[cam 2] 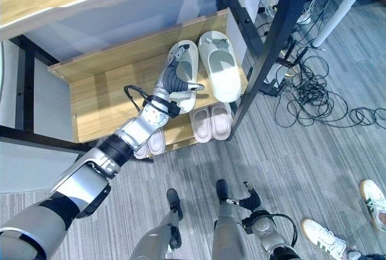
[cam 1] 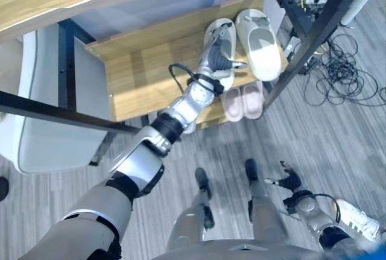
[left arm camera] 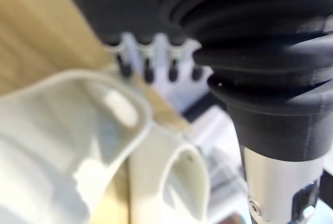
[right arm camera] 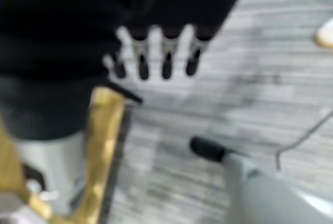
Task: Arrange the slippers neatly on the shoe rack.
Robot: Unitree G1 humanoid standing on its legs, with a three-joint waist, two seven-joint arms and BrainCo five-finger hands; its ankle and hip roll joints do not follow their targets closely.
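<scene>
Two cream slippers lie side by side at the right end of the wooden shoe rack shelf. My left hand rests on top of the left slipper, fingers straight along it and thumb stretched toward the right slipper. In the left wrist view the straight fingers reach past the left slipper's strap, with the other slipper beside it. My right hand hangs low over the floor, and its fingers are straight, holding nothing.
A pair of pink slippers sits on the lower shelf, another pale pair partly under my arm. A black frame post bounds the rack on the right, with tangled cables beyond. A person's white sneaker stands nearby.
</scene>
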